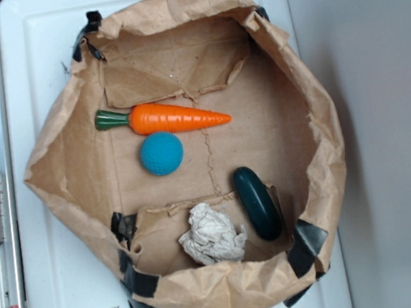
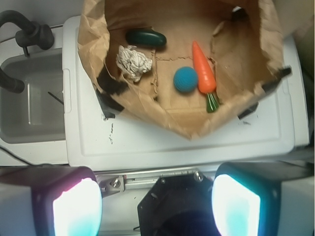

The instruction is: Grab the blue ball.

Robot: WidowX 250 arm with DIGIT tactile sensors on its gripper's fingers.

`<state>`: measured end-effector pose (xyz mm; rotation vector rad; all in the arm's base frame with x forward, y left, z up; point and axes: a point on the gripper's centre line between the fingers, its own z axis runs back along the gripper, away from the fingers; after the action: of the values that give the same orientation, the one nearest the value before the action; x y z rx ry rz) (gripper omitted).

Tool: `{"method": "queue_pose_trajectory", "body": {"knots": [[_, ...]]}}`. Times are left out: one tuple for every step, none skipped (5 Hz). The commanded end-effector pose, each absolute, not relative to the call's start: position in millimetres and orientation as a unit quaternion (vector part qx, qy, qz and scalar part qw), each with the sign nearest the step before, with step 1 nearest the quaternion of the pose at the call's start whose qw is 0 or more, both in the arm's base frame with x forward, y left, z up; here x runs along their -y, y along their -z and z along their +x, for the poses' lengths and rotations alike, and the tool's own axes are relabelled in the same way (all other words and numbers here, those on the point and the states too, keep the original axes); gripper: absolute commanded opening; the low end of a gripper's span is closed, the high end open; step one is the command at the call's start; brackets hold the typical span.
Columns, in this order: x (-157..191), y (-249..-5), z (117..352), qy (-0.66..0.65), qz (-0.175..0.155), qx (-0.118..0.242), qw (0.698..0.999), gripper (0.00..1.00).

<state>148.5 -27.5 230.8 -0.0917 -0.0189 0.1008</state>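
The blue ball (image 1: 161, 153) lies on the floor of an opened brown paper bag (image 1: 62, 159), just below an orange carrot (image 1: 177, 117). In the wrist view the blue ball (image 2: 185, 79) sits left of the carrot (image 2: 204, 73), far ahead of my gripper (image 2: 156, 204). My gripper is open, its two glowing pads wide apart at the bottom of the frame with nothing between them. It hovers over the robot's base, well short of the bag. The gripper does not appear in the exterior view.
A dark green cucumber-like toy (image 1: 257, 202) and a crumpled white paper wad (image 1: 211, 234) lie in the bag's lower part. The bag's raised walls ring everything. It rests on a white tray (image 1: 39, 60). A grey sink (image 2: 29, 98) and black faucet stand left in the wrist view.
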Motion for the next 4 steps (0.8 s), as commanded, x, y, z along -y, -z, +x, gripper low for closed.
{"method": "queue_pose_trajectory", "body": {"knots": [[-6,-216,196,-0.113,-0.047,0.043,0.992,1.0],[-27,-194,209,-0.207,-0.04,0.07,0.975,1.0],[-33,-178,217,-0.288,-0.046,0.107,0.951,1.0],[-33,-178,217,-0.288,-0.046,0.107,0.951,1.0]]}}
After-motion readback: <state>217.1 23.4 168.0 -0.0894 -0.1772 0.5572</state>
